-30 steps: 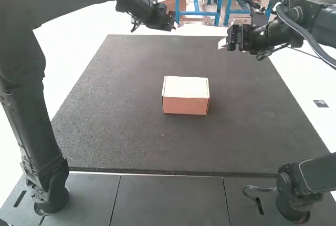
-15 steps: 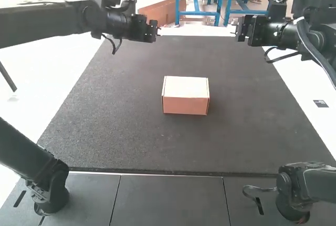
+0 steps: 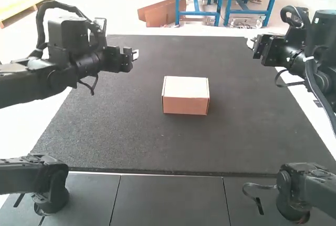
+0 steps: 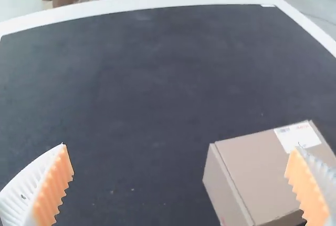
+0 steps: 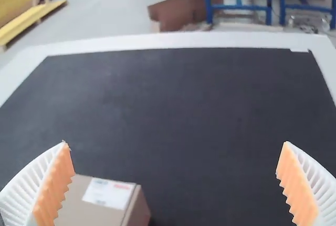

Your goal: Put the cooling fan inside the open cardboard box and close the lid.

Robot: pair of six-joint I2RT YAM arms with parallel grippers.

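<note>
Centrally on black mat (image 3: pixel 115 131): closed cardboard box (image 3: pixel 186 95). Raised at left, well apart from box: left gripper (image 3: pixel 132 58), fingers spread wide, holding nothing. Raised at far right: right gripper (image 3: pixel 255 47), likewise spread, holding nothing.

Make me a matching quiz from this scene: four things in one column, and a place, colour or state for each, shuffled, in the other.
Things:
1. cardboard box
2. mat
3. left jaws
4. right jaws

Descriptions:
A. open, at the mat's far right
B. black, under the box
C. closed, mid-mat
D. open, over the mat's left side

Pairs: 1-C, 2-B, 3-D, 4-A
</note>
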